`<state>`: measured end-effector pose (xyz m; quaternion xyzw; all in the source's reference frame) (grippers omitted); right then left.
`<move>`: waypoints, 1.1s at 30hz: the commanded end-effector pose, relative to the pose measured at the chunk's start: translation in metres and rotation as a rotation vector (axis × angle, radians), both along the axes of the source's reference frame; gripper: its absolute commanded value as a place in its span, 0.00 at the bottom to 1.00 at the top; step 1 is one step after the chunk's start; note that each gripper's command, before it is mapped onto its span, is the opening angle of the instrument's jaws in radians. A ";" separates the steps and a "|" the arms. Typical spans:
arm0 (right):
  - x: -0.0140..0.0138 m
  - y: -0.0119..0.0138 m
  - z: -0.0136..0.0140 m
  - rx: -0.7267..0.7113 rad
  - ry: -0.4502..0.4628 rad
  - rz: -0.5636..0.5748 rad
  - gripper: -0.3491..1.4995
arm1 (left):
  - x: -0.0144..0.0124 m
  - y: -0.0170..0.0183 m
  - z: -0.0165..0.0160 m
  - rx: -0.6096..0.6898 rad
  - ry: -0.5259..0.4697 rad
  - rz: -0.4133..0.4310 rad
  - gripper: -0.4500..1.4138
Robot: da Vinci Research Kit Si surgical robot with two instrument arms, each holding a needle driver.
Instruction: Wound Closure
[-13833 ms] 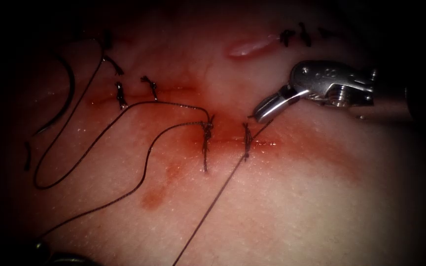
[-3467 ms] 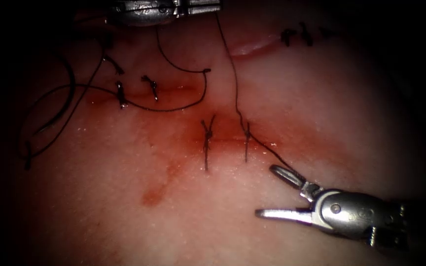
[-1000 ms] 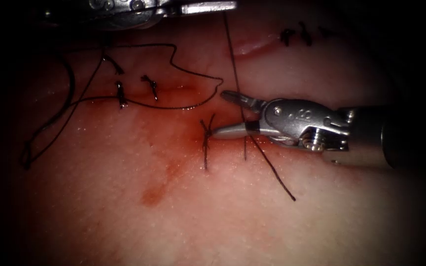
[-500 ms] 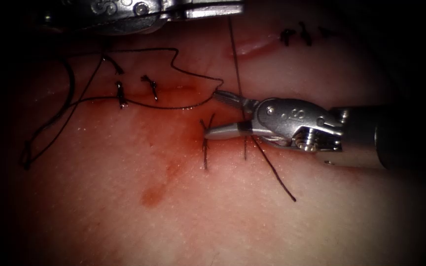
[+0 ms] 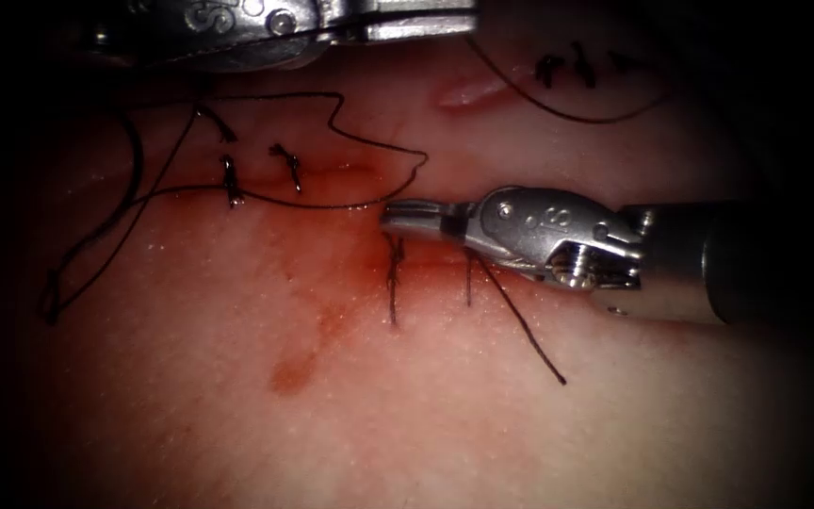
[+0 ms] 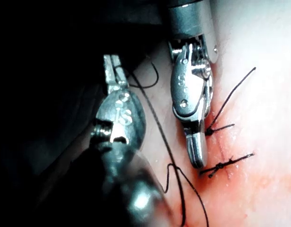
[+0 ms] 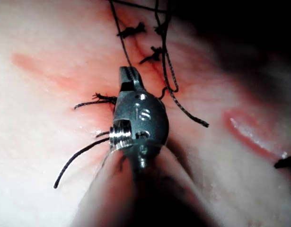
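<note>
Pale tissue (image 5: pixel 520 424), stained with red fluid (image 5: pixel 332 320) around a cut (image 5: pixel 435 269) running three o'clock to nine o'clock in the endoscope view.

- Right tool (image 5: pixel 398 215): enters from three o'clock and lies across the middle of the cut. Its jaws are pressed together with nothing visible between them, and the tip sits just over one stitch.
- Two stitches: one (image 5: pixel 394 283) under the tip, the other (image 5: pixel 469 278) just toward three o'clock, beneath the tool's wrist.
- Thread tail (image 5: pixel 529 335): trails from the second stitch toward five o'clock, its free end lying on the tissue.
- Loose strand (image 5: pixel 332 104): wanders from near the right tool's tip toward nine o'clock, over older knots.
- Left tool (image 5: pixel 463 21): at twelve o'clock, jaws clamped on the thread (image 5: pixel 567 115), which sags in a slack curve toward two o'clock.
- Needle (image 5: pixel 136 155): a dim dark curve at nine o'clock, lying on the tissue, held by neither tool.
</note>
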<state>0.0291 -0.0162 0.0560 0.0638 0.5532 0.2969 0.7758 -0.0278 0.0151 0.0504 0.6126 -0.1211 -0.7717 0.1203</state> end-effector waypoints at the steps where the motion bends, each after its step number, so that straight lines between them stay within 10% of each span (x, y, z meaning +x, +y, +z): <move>1: 0.0013 0.0007 -0.0001 -0.028 0.001 -0.003 0.00 | -0.0006 0.0005 0.0003 -0.004 -0.001 -0.001 0.00; 8: 0.0010 0.0005 -0.0001 -0.046 0.041 -0.028 0.00 | -0.0001 0.0007 0.0004 -0.002 -0.005 0.003 0.00; 10: 0.0003 0.0001 -0.0002 -0.043 0.031 -0.052 0.61 | 0.0001 0.0011 0.0006 0.001 -0.008 0.003 0.00; 12: -0.0011 -0.0003 -0.0005 -0.028 0.000 -0.057 0.86 | 0.0004 0.0018 0.0010 0.004 -0.002 -0.002 0.00; 22: -0.0132 -0.0016 -0.0017 -0.033 -0.056 -0.011 0.89 | 0.0046 -0.0032 0.0031 0.037 -0.006 0.023 0.00; 33: -0.0215 -0.0008 -0.0003 -0.048 -0.135 0.080 0.88 | 0.0084 -0.0142 -0.0028 0.196 -0.233 0.196 0.00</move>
